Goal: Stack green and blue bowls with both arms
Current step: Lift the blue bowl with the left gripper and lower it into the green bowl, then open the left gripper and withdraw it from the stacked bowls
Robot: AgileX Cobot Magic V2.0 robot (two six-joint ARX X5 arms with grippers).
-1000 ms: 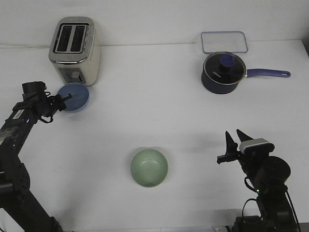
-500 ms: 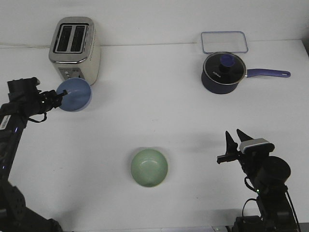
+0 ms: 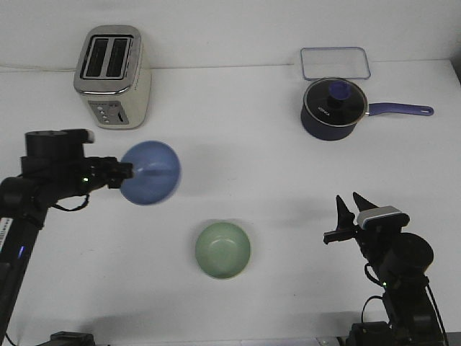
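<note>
The pale green bowl (image 3: 222, 249) sits upright on the white table near the front middle. My left gripper (image 3: 124, 171) is shut on the rim of the light blue bowl (image 3: 150, 173) and holds it in the air, tilted on its side, up and to the left of the green bowl. My right gripper (image 3: 348, 214) is open and empty at the front right, well to the right of the green bowl.
A cream and silver toaster (image 3: 112, 76) stands at the back left. A dark navy saucepan (image 3: 331, 109) with a long handle stands at the back right, with a clear rectangular lid (image 3: 335, 63) behind it.
My left gripper has lifted the blue bowl from beside the toaster and carried it right and toward the front, nearer the green bowl. The right arm has not moved.
</note>
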